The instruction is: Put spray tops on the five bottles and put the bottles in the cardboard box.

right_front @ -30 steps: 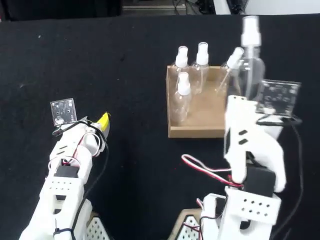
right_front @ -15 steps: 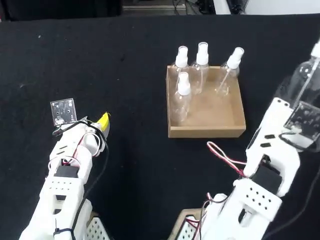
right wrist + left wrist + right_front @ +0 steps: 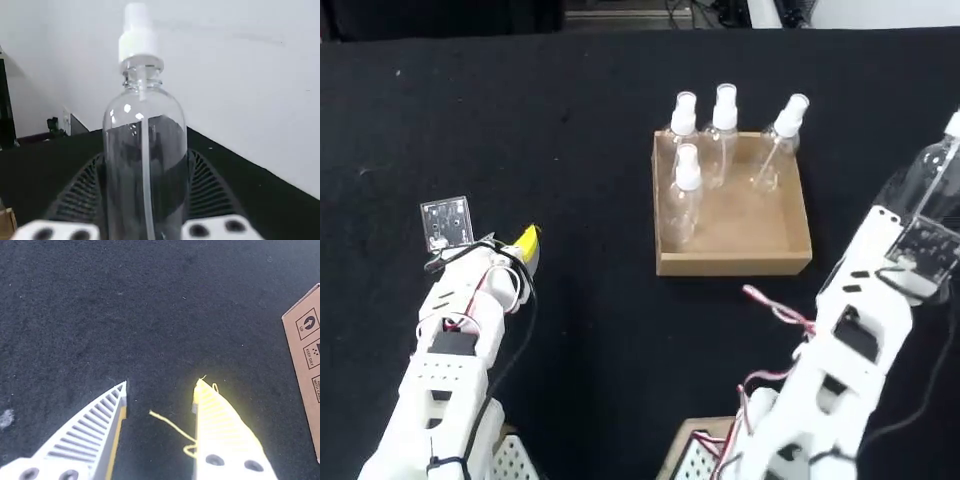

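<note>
- Table (image 3: 570,100): carrying the box (image 3: 735,262), with both arms working from the near side of it.
- Right arm (image 3: 850,340): a second ago it was hanging over the box's right rear corner; it is now swinging out, well right of the box, taking its load along.
- Left arm (image 3: 460,330): staying put well left of the box.
- Four bottles (image 3: 685,205): sitting in the box with tops on, the right rear one leaning.
- Fifth bottle (image 3: 145,150): riding upright in the right gripper (image 3: 145,167), which is clamping its body from both sides; it is right of the box and off the table.
- Left gripper (image 3: 161,385): holding nothing, jaws standing moderately apart over bare table left of the box.
- Spray top (image 3: 137,30): sitting on the fifth bottle's neck.
- Finding: the capped bottle is moving away from the box, not into it, so the fifth placement is not done; the arm is likely needing to bring it back over the free right half.
</note>
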Robot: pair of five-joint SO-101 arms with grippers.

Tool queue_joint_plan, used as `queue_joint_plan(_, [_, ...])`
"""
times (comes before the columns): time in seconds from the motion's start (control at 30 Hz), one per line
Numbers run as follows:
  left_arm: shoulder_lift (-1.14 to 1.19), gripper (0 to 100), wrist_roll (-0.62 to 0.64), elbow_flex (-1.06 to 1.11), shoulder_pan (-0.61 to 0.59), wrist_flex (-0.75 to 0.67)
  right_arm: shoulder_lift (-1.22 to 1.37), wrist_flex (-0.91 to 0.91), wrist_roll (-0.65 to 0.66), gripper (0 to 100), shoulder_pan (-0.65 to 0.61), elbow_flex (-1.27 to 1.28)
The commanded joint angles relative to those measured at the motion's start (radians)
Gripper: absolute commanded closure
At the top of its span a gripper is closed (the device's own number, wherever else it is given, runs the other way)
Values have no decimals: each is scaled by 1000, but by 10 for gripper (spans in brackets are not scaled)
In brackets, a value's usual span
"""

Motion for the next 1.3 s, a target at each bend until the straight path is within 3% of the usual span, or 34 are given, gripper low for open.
queue_joint_plan(0.0, [-14, 787, 11, -8, -8, -20, 157, -114, 6, 987, 28, -93])
queue_joint_plan(0.23, [-14, 787, 11, -8, -8, -20, 337, -499, 8, 986, 18, -12])
queue_joint_plan(0.37, [-14, 787, 11, -8, -8, -20, 443, -631, 8, 987, 28, -21])
queue_joint_plan(0.6, [-11, 787, 11, -8, -8, -20, 728, -816, -2, 988, 66, -200])
queue_joint_plan(0.9, [-11, 787, 11, -8, -8, -20, 1264, -1343, -2, 988, 69, -366])
queue_joint_plan(1.27, [-12, 787, 11, -8, -5, -25, 1564, -1336, -80, 988, 152, -656])
